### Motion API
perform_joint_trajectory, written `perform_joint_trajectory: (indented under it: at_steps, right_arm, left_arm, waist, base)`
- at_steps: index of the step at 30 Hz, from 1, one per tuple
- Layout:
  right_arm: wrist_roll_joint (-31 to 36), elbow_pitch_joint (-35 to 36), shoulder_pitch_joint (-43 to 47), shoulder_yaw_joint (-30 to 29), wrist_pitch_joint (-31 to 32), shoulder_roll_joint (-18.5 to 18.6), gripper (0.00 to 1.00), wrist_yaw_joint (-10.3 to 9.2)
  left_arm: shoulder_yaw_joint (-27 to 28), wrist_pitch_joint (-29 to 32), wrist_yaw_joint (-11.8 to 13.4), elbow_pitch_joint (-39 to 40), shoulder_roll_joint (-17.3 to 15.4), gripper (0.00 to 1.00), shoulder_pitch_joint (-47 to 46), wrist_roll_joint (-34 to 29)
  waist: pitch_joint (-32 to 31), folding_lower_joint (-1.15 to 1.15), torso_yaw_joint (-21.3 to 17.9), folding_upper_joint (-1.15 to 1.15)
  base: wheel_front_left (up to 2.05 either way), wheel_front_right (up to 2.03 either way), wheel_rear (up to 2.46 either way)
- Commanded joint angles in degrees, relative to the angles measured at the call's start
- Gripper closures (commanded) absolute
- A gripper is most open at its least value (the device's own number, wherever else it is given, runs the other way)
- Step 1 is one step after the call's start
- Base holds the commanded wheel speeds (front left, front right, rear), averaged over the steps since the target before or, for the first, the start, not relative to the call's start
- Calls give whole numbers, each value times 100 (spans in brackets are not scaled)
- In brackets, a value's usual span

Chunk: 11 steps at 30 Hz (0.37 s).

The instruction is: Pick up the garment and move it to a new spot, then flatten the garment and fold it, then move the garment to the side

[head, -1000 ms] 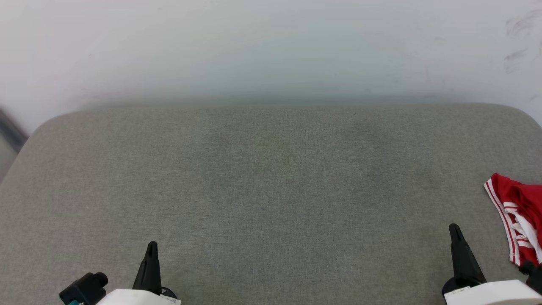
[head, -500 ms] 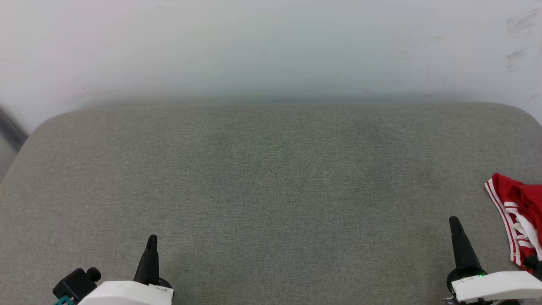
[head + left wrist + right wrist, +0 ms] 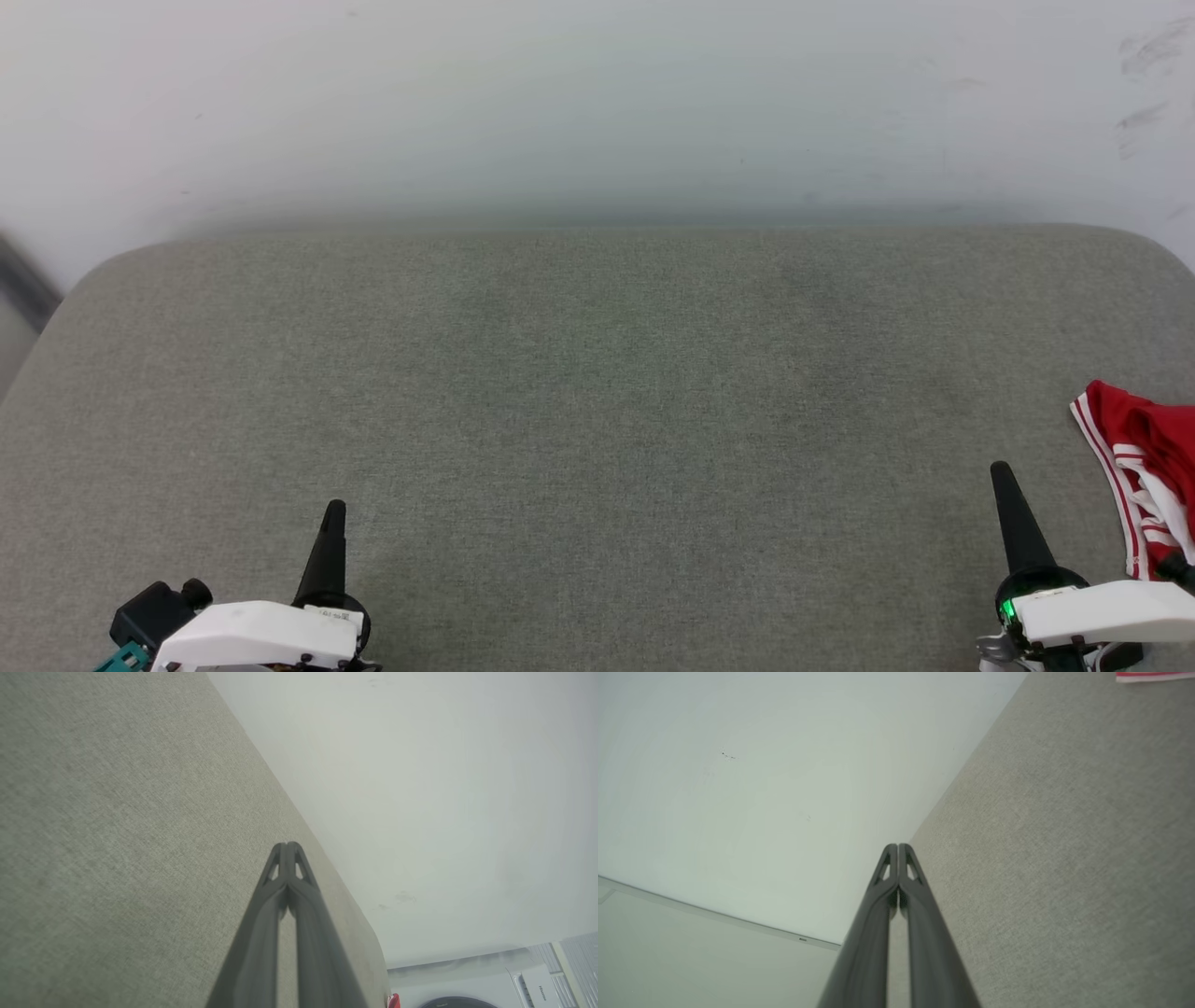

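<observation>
Head view, near edge: the left gripper [image 3: 333, 509] is seen at the lower left, jaws pressed together into one dark point, nothing held. The right gripper [image 3: 1001, 467] is seen at the lower right, jaws likewise closed and empty. Both sets of fingers are pointed away from the robot over the worktop [image 3: 597, 392], with white wrist housings below them at the frame edge. Closure is confirmed in both wrist views, where the fingertips are seen touching with no fabric between them. The garment [image 3: 1144, 448] is found just beyond and to the right of the right gripper, lying crumpled on the worktop at the right edge of the frame and partly cut off by it; red fabric, a white part and red-and-white striped trim are visible. It is near the right gripper's fingers but not touched by them, and well apart from the left gripper. A sliver of it is caught at the top right of the right wrist view. The worktop is covered in grey woven fabric with rounded far corners. Behind it a plain pale wall [image 3: 597, 112] is seen, with faint dark scuffs at the upper right.
</observation>
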<state>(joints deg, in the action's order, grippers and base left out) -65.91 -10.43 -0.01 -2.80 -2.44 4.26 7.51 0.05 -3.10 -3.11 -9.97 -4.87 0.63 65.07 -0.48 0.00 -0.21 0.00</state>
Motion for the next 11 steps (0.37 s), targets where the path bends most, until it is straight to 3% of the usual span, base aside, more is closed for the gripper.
perform_joint_trajectory:
  at_steps: [1, 11]
  right_arm:
    - [-164, 14, -130, -15, 39, 47, 100, -2]
    - [-721, -62, -240, -50, 189, 41, 100, -2]
  left_arm:
    - [31, 36, -53, 15, -35, 100, -138, 159]
    - [104, 189, -137, -69, -32, 100, -262, 753]
  waist:
    - [2, 0, 1, 0]
    - [13, 0, 4, 0]
  base:
    - [0, 0, 0]
    - [0, 0, 0]
